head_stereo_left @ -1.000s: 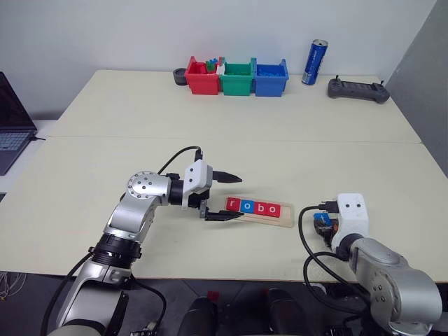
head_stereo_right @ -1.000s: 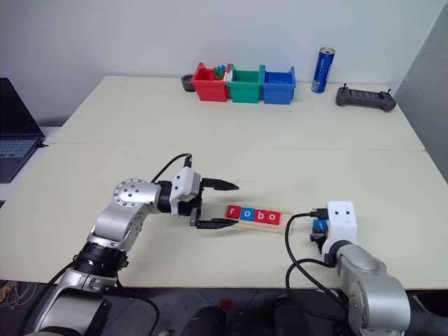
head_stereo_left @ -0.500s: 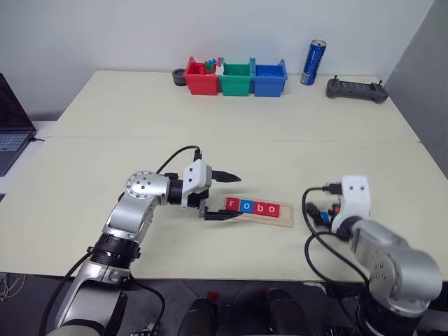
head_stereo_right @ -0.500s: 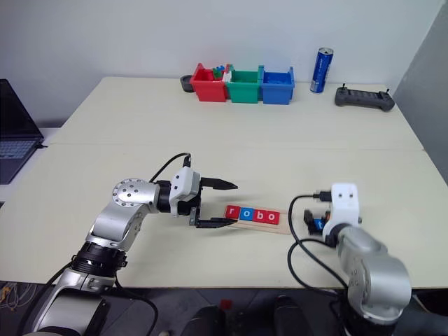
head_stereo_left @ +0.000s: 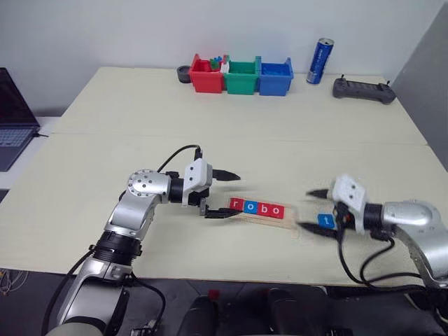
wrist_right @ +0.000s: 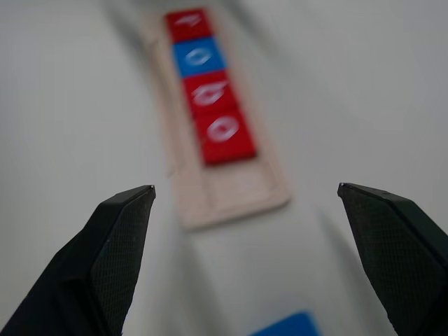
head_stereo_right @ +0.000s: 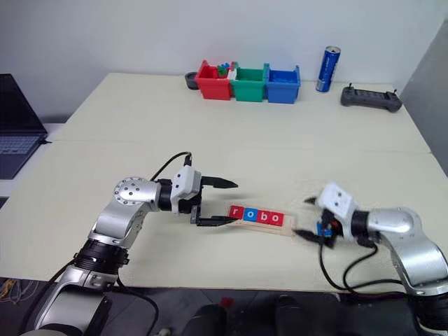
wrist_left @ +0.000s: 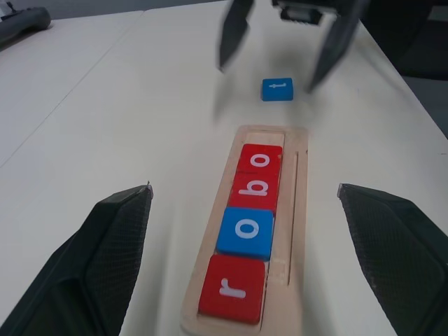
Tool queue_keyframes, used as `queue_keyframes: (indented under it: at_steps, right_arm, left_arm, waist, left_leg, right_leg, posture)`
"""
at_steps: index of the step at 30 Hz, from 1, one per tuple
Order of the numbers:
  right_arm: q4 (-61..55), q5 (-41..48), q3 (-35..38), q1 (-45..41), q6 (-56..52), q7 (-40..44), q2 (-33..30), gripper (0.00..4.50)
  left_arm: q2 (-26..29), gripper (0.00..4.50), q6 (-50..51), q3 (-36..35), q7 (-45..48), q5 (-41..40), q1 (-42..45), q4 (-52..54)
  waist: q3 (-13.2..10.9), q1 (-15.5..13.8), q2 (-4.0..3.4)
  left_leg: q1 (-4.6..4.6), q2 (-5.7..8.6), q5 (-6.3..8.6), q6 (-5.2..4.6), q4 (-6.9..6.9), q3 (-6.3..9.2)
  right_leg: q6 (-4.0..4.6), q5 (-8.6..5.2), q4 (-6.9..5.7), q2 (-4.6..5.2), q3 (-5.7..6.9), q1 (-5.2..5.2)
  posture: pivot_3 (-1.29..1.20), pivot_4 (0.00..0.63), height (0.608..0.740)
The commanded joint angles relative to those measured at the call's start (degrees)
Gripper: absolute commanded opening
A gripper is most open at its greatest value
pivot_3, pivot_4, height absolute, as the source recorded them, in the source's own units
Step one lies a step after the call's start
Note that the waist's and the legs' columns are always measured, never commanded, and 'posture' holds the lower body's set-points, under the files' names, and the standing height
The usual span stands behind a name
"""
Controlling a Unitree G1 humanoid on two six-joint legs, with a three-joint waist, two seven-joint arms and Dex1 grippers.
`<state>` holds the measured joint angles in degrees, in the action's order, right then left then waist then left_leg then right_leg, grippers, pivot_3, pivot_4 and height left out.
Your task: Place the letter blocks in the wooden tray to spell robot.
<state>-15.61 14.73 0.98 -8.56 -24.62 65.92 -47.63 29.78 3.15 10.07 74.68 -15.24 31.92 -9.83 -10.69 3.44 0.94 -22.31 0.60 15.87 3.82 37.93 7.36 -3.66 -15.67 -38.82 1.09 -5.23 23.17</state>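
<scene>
My right gripper has swung round and let go; the blue t block lies between its wide fingers. My left gripper stays open at the wooden tray, nine o'clock end.

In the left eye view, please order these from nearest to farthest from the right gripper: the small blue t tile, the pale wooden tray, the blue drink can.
From the right gripper:
1. The small blue t tile, on the table between its open fingers.
2. The pale wooden tray, toward the left gripper, holding r, o, b, o.
3. The blue drink can, upright at the table's far edge.
</scene>
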Motion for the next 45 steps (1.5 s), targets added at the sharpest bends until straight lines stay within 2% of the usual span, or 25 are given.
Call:
queue_keyframes:
  at_steps: [1,9,21,26,29,30,45]
  right_arm:
    - [8.5,0.0,1.0,-2.7,10.9,6.5,-3.1,4.45]
    - [21.5,-1.8,-2.0,-8.4,18.9,10.7,-4.2,4.45]
    - [28.2,-3.6,-5.6,-11.3,21.1,10.6,-1.8,4.45]
    - [30.4,-3.6,-5.5,-12.5,21.0,10.3,-0.8,2.78]
    - [31.0,-3.7,-5.6,-12.8,21.3,10.5,-0.9,1.64]
    - [31.2,-3.7,-5.6,-12.9,21.4,10.5,-1.0,1.44]
    - [16.3,-0.6,-7.3,-14.9,9.0,6.0,3.6,1.46]
  left_arm:
    - [0.0,4.5,-0.8,0.0,0.4,-0.5,0.4,1.9]
    - [-0.2,4.5,-0.3,0.5,0.0,-0.6,-0.2,3.0]
    - [0.0,4.5,0.0,0.7,0.1,-0.8,-0.5,3.6]
    - [0.1,4.5,0.3,0.7,0.1,-0.9,-0.5,4.0]
    - [0.2,4.5,0.3,0.6,0.1,-0.8,-0.5,3.9]
    - [0.1,4.5,0.3,0.7,0.0,-0.8,-0.5,3.9]
    - [-0.1,4.5,0.6,0.4,-0.8,-0.9,-1.0,4.4]
  waist:
    - [0.0,0.3,0.04]
    - [0.0,0.5,0.04]
    - [0.0,0.0,0.04]
    - [0.0,-0.1,0.04]
    - [0.0,-0.1,0.04]
    - [0.0,-0.1,0.04]
    - [0.0,-0.3,0.04]
  left_leg:
    - [0.16,-0.05,0.0,0.0,-0.01,-0.07]
    - [0.35,-0.17,-0.01,0.01,-0.03,-0.18]
    - [0.34,-0.14,-0.01,0.01,-0.02,-0.18]
    - [0.34,-0.13,-0.01,0.01,-0.03,-0.18]
    - [0.34,-0.13,-0.01,0.01,-0.03,-0.18]
    - [0.34,-0.13,-0.01,0.01,-0.03,-0.17]
    - [0.3,-0.12,-0.01,0.01,-0.01,-0.13]
  right_leg:
    - [0.0,0.0,-0.07,-0.04,-0.05,-0.03]
    - [0.05,0.03,-0.16,-0.2,-0.24,-0.08]
    - [0.05,0.03,-0.15,-0.16,-0.25,-0.08]
    - [0.05,0.03,-0.16,-0.14,-0.25,-0.07]
    - [0.05,0.03,-0.16,-0.14,-0.25,-0.07]
    - [0.05,0.03,-0.16,-0.14,-0.24,-0.07]
    - [0.05,0.03,-0.16,-0.13,-0.22,-0.06]
  posture:
    - [0.0,0.15,0.74]
    - [0.0,0.15,0.74]
    - [0.0,0.15,0.74]
    - [0.0,0.15,0.74]
    - [0.0,0.15,0.74]
    - [0.0,0.15,0.74]
    - [0.0,0.15,0.74]
